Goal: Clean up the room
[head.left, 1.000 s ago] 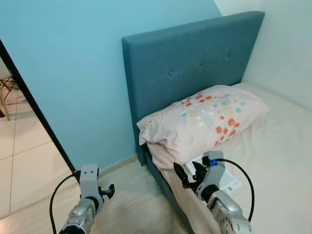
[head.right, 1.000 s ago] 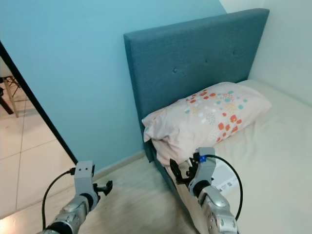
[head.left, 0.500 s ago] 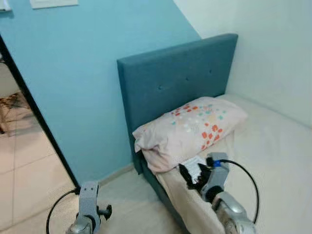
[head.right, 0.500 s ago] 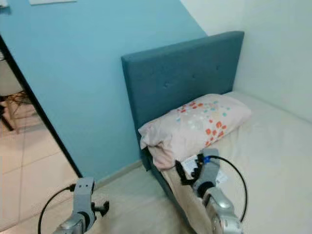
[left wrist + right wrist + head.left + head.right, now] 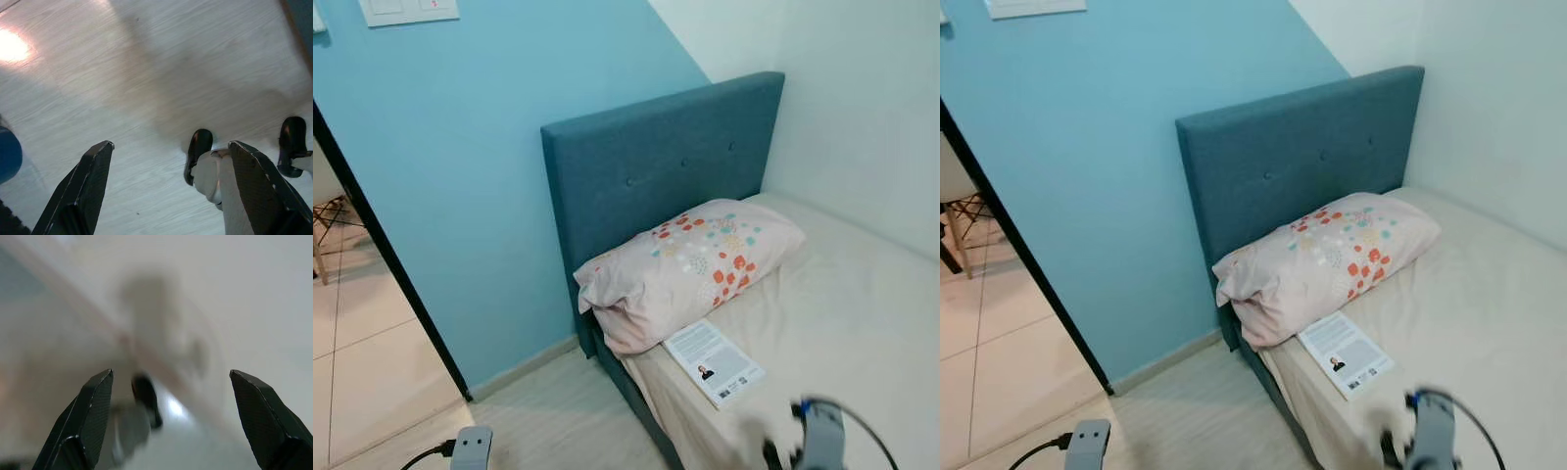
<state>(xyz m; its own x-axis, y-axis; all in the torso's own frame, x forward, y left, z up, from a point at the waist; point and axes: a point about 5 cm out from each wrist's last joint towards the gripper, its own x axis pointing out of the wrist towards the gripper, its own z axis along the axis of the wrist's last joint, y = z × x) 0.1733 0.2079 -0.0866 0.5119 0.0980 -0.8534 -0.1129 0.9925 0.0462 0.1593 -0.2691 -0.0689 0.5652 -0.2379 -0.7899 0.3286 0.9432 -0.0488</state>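
Book (image 5: pixel 714 361) lies flat on the bed (image 5: pixel 862 323), center-right of the frame, just below the floral pillow (image 5: pixel 690 266) and near the mattress edge. Pillow rests against the blue headboard (image 5: pixel 656 166). Right pincer (image 5: pixel 171 421) has its fingers spread wide, nothing between them, view blurred; its arm shows blurred at the lower right over the bed. Left pincer (image 5: pixel 166 188) also spread apart and empty, over pale wood floor (image 5: pixel 146 73). Light switch plate (image 5: pixel 408 11) at upper left on the blue wall.
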